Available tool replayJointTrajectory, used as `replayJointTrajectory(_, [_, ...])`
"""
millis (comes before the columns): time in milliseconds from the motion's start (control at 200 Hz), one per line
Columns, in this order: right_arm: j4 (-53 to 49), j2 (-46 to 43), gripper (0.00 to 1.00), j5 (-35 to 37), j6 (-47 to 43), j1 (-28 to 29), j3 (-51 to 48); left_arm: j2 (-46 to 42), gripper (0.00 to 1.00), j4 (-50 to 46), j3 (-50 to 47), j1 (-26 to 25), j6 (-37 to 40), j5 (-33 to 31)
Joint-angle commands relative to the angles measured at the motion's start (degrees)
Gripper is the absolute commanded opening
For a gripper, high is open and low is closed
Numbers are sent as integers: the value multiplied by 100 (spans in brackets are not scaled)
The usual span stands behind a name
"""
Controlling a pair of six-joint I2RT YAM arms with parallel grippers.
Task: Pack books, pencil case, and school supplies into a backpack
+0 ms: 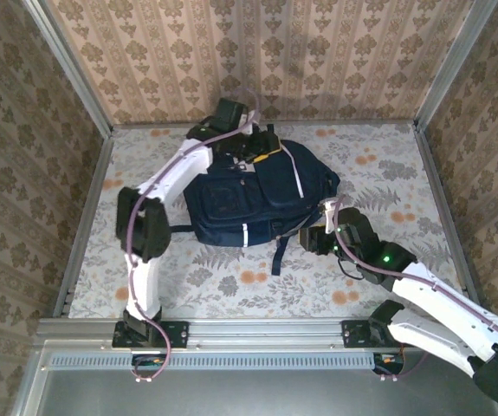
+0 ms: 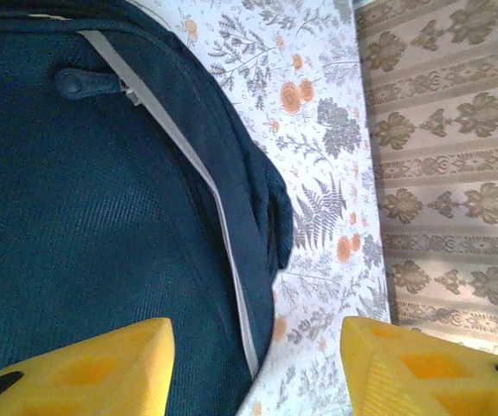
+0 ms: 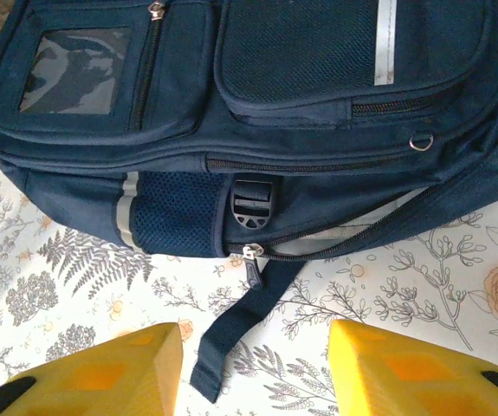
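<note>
- Backpack (image 1: 249, 195): lying flat at the middle of the counter (image 1: 387, 173), front pockets facing up, a black strap (image 3: 240, 334) trailing off its near side.
- Left gripper (image 2: 255, 351): hovering over the far end of the backpack, jaws standing apart, grasping nothing.
- Right gripper (image 3: 255, 347): hanging just beside the backpack's near-right edge, released, with the strap lying on the counter beneath it.
- Zip pull (image 3: 250, 253): sitting just below the side buckle (image 3: 249, 206); the zip line to its right appearing to be gaping slightly.
- Step, as judged: loading looking done or nearly so, closing coming due.
- Next move, as judged: the right gripper lowering onto the zip pull and pinching it, the left gripper steadying the fabric.
</note>
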Motion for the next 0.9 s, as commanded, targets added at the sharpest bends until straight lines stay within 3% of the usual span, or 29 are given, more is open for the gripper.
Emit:
replayJointTrajectory(0, [126,167,49,-21,185,-39,-137,-591,55,57,-655,209,-220,-512])
replayJointTrajectory(245, [128,13,48,206,359,-130,-338,-534,55,-166,-1225,-75,-936,-588])
replayJointTrajectory(420, [63,-91,47,265,412,-245,-413,-103,54,-737,-903,-296,-929,-811])
replayJointTrajectory(895, [323,-252,47,-19,434,-548,-756,480,52,-788,-693,-473,-1070,-1113])
